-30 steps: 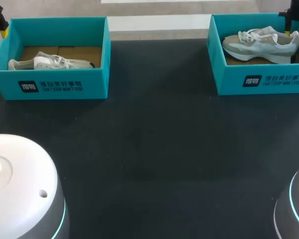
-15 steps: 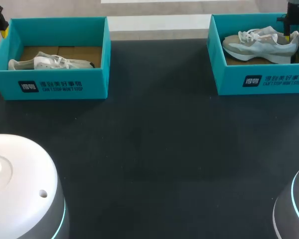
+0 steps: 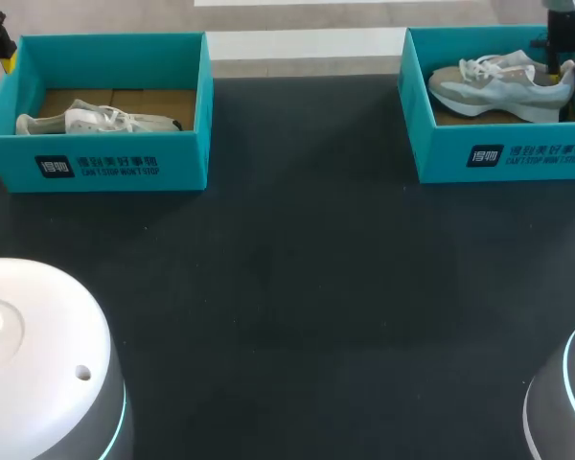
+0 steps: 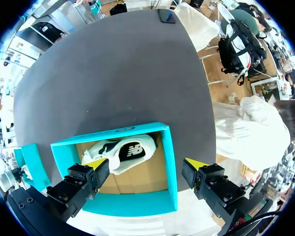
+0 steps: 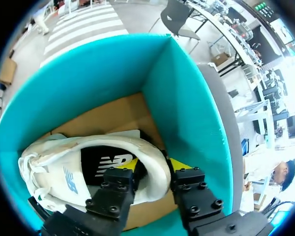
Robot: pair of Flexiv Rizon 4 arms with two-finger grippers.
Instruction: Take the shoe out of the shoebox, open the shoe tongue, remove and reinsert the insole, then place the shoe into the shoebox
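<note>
My right tool (image 5: 152, 166) pinches the heel rim of the sneaker (image 5: 54, 157) in the right shoebox (image 3: 503, 158); long axis runs left to right, toe at the left.

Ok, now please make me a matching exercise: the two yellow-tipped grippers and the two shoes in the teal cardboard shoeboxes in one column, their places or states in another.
1 left gripper
2 right gripper
3 white lace-up shoe
4 grey-and-white sneaker

a heel gripped from both sides
b open, left teal cardboard shoebox ahead of it
c lying in the left shoebox
d shut on a shoe's heel

Pairs: 1-b, 2-d, 3-c, 4-a
</note>
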